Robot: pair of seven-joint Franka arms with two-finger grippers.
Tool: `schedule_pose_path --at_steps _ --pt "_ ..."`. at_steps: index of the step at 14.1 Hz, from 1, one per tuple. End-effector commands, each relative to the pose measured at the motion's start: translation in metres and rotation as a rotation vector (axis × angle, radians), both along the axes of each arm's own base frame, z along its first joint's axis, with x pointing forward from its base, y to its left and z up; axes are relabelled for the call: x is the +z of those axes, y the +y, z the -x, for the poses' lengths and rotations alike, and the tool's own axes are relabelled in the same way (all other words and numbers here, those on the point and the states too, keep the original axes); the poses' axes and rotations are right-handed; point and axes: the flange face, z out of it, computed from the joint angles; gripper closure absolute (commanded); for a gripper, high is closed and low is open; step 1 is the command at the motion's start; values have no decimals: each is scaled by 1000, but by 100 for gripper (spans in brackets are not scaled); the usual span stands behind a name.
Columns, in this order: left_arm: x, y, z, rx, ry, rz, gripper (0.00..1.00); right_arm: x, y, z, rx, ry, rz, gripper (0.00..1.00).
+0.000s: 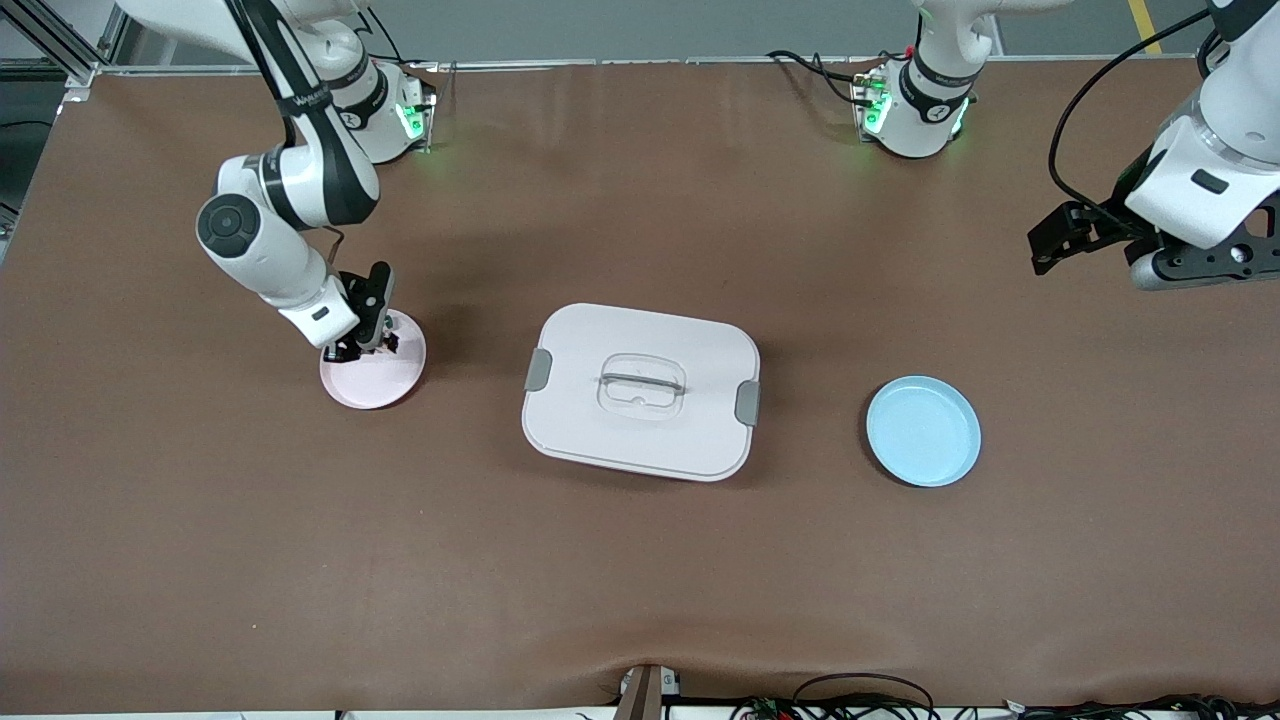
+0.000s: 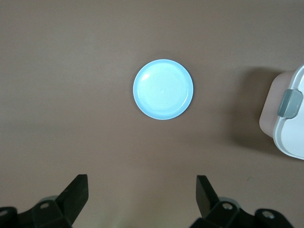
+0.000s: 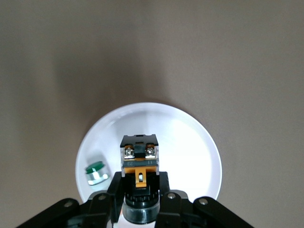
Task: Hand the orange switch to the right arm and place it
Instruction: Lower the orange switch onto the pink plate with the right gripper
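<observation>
Nearest you in the front view lies the blue plate [image 1: 923, 431], beside the white lidded box [image 1: 641, 390]. Left wrist view shows the left hand [image 2: 141, 194] released over the surface [image 2: 71, 95]. The right wrist view shows the right hand [image 3: 137, 190] grasping the orange switch [image 3: 138, 161] over the pink plate [image 3: 190, 142], beside a green-capped part [image 3: 96, 173].

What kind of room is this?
Probably a robot lab: two white jointed robot arms bolted along a brown-covered table, loose black cables at its edge, and metal framing nearby.

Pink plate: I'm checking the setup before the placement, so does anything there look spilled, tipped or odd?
Nothing stands out. The right gripper holds the orange switch over the pink plate, where a small green-capped part sits. The left gripper waits open above the blue plate.
</observation>
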Motion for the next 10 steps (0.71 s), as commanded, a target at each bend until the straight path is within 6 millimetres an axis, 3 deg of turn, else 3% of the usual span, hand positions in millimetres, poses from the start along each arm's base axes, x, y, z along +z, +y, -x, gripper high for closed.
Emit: schedule_pose_path --at_steps 1,10 --pt "3 1 7 -20 -11 13 0 -17 -13 -4 36 1 9 100" --pt "6 24 11 12 -6 9 0 -55 -17 -10 81 -38 12 100"
